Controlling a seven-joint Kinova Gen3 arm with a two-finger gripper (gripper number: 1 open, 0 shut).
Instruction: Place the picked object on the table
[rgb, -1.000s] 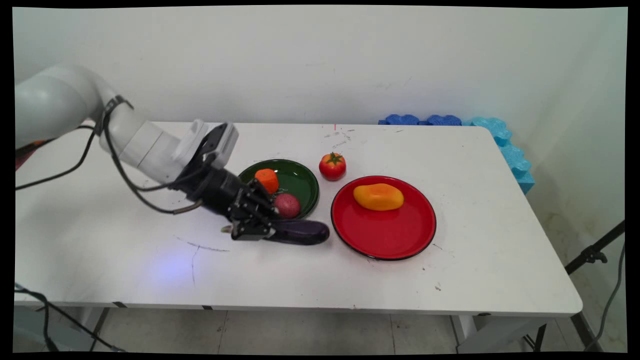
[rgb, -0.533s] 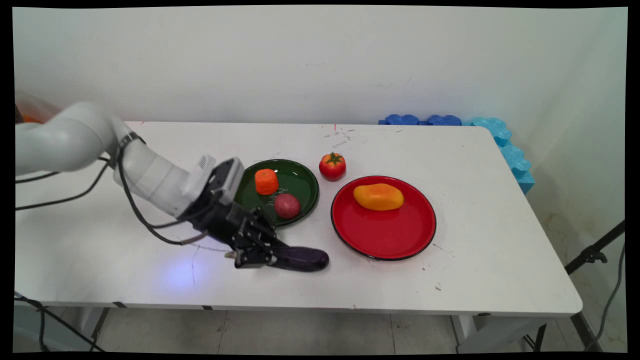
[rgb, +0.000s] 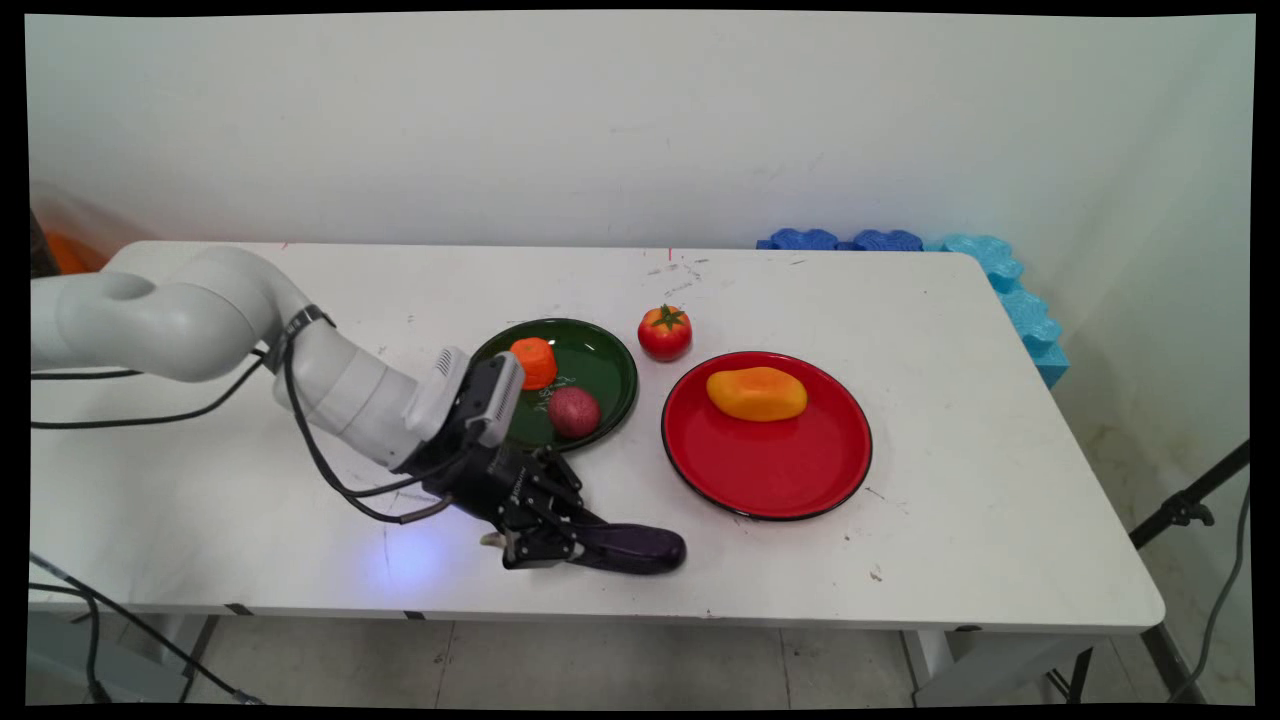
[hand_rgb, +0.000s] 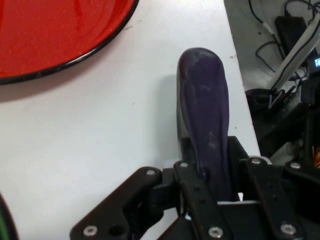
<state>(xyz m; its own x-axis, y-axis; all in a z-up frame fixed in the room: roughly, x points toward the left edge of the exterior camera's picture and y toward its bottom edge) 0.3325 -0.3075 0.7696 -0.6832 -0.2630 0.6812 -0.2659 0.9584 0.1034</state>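
My black gripper (rgb: 560, 540) is shut on the stem end of a dark purple eggplant (rgb: 635, 549), low over the table near its front edge. In the hand view the eggplant (hand_rgb: 204, 120) runs straight out from between my fingers (hand_rgb: 197, 195), close to the table's edge. The green plate (rgb: 600, 350) behind the gripper holds an orange carrot piece (rgb: 535, 361) and a reddish potato (rgb: 574, 411). The red plate (rgb: 770, 465) to the right carries a yellow-orange mango (rgb: 756, 393); its rim (hand_rgb: 100, 42) shows at the hand view's top left.
A red tomato (rgb: 665, 331) stands on the table between the two plates, toward the back. Blue foam pieces (rgb: 985, 265) lie along the back right corner. Cables and gear (hand_rgb: 290, 60) lie on the floor beyond the table's front edge.
The gripper has carried the eggplant from beside the green plate toward the table's front edge and slightly right. The plates and the other produce have not moved.
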